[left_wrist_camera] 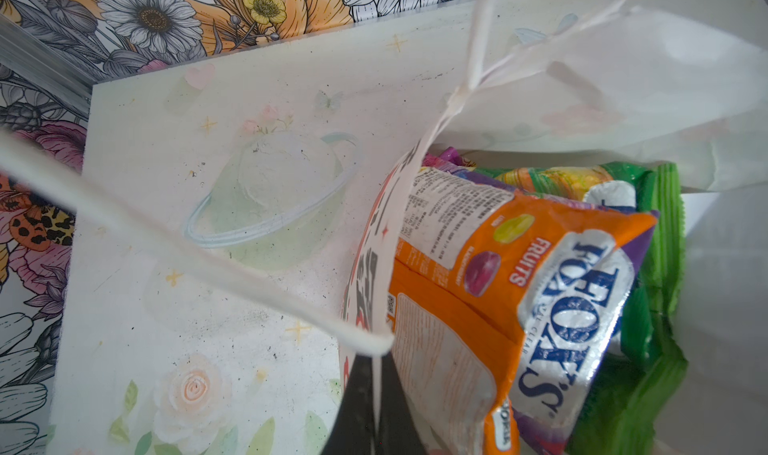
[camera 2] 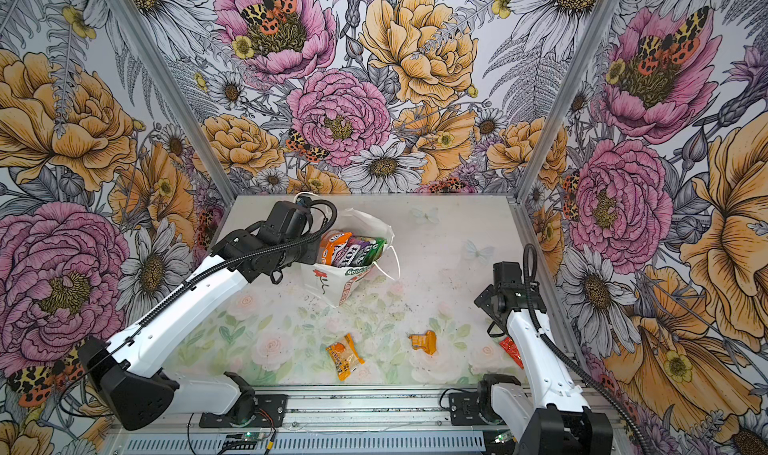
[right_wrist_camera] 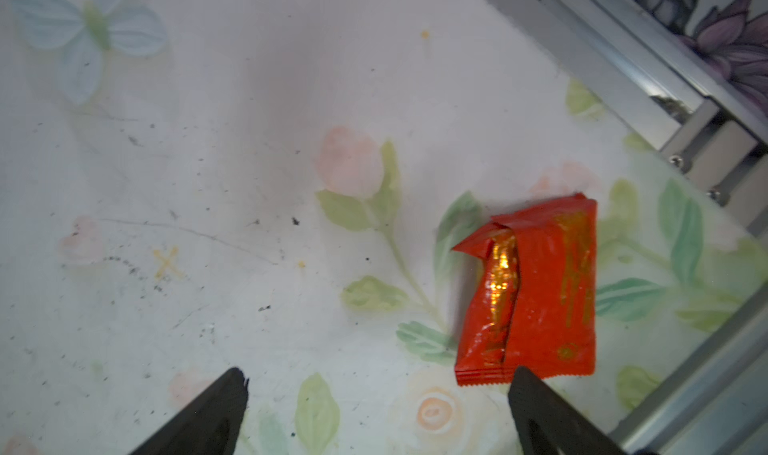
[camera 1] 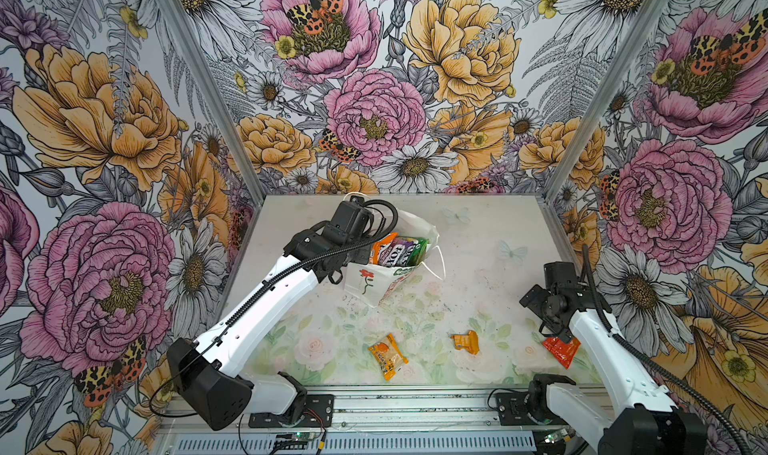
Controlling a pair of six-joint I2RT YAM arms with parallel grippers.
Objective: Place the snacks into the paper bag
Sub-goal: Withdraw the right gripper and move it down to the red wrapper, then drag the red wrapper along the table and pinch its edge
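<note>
The right end effector (right_wrist_camera: 379, 374) hovers spread wide, the red sachet (right_wrist_camera: 536, 295) off-centre beside one finger (right_wrist_camera: 536, 403). The left end effector (left_wrist_camera: 374, 390) pinches the paper bag (left_wrist_camera: 665, 78).

snacks (camera 1: 397, 249) in paper bag (camera 1: 370, 284), three sachets (camera 1: 465, 342) before it

The white paper bag (camera 1: 376, 284) stands open and tilted, holding orange, purple and green packets (camera 1: 397, 251). In front of the bag lie an orange pack (camera 1: 387, 356), a crumpled orange sachet (camera 1: 466, 342) and, farthest right, a red sachet (camera 1: 562, 351).
</note>
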